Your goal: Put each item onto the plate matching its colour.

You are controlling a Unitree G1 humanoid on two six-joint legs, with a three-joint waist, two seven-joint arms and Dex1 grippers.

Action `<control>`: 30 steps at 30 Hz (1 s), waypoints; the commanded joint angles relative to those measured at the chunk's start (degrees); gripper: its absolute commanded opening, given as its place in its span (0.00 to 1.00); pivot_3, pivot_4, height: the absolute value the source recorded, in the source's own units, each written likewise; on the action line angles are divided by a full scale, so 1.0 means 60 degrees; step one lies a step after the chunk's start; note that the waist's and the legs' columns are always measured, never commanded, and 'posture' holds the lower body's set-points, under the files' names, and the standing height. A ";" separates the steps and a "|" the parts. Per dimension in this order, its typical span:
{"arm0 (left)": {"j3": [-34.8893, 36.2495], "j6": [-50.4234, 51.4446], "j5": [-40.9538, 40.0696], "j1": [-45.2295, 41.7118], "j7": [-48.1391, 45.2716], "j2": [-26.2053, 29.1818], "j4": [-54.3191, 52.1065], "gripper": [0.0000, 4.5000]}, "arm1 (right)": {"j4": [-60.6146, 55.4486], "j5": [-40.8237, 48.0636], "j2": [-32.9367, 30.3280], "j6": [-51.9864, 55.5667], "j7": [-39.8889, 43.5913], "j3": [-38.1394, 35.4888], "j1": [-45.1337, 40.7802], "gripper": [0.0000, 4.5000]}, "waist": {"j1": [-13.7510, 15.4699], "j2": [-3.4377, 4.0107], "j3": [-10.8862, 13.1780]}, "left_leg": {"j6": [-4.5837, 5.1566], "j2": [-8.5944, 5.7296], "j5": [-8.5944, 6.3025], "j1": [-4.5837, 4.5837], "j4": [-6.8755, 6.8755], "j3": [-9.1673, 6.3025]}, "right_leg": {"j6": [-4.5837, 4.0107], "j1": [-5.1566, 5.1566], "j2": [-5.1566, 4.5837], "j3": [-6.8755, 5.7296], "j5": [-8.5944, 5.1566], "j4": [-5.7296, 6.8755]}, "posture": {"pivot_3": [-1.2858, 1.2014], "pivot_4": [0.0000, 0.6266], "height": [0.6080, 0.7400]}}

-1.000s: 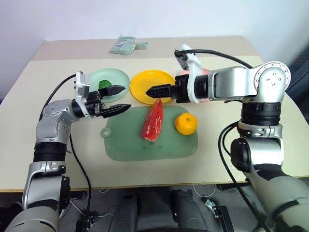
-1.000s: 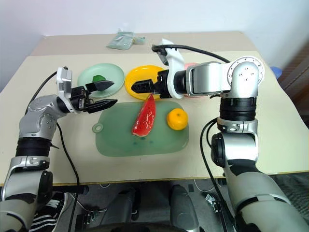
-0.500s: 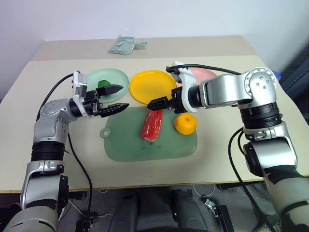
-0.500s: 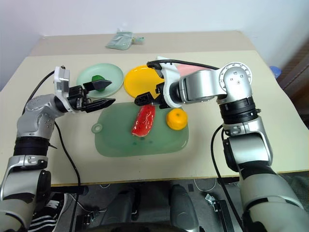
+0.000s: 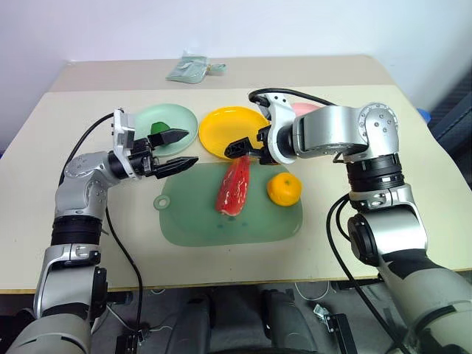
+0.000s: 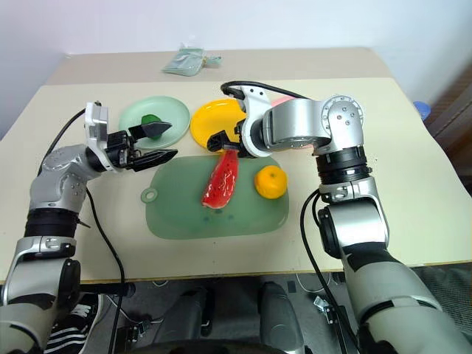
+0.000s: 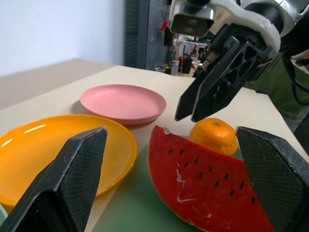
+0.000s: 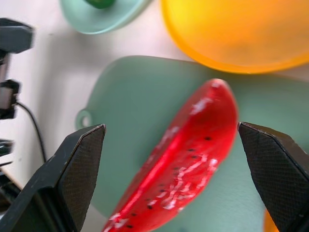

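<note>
Green vegetable [image 5: 158,128] on mint plate [image 5: 140,118], yellow plate [image 5: 221,129] bare, both grippers spread.

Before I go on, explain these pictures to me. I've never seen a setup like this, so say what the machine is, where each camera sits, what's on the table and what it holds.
This is a two-armed humanoid robot sorting toy food onto plates by colour. Two pictures come from cameras in its head, looking down over its arms. The other two come from a camera on each wrist, looking out between that claw's two black fingers.

On the table lies a green cutting board with a red slice and an orange on it. Behind it stand a green plate with a small green vegetable on it, a yellow plate and a pink plate.

Both claws are open and hold nothing. The right claw hangs just over the slice's far tip; the left claw hovers by the green plate.
</note>
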 commanded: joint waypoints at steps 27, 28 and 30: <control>0.0236 0.0114 -0.0222 0.0391 0.0537 -0.0098 -0.1039 0.97 | -0.0522 0.0216 0.0706 0.0044 -0.0572 0.0486 0.0670 1.00 | 0.0001 0.0000 0.0000 | 0.0002 0.0001 -0.0001 0.0000 -0.0002 -0.0001 | 0.0000 -0.0002 0.0002 0.0000 0.0000 -0.0002 | 0.52 0.24 1.00; 0.0237 0.0125 -0.0225 0.0400 0.0554 -0.0102 -0.1061 0.97 | -0.0568 0.0216 0.0631 0.0069 -0.0497 0.0610 0.0676 1.00 | 0.0002 0.0000 0.0000 | 0.0002 0.0001 -0.0001 -0.0001 -0.0002 0.0000 | 0.0000 -0.0002 0.0001 0.0000 0.0000 -0.0002 | 0.52 0.24 1.00; 0.0248 0.0167 -0.0241 0.0431 0.0590 -0.0111 -0.1132 0.97 | -0.0636 0.0216 0.0619 0.0014 -0.0438 0.0720 0.0728 1.00 | -0.0003 0.0000 0.0000 | 0.0002 0.0001 -0.0001 -0.0001 -0.0001 0.0001 | 0.0000 -0.0001 0.0001 0.0001 0.0000 -0.0004 | 0.52 0.24 1.00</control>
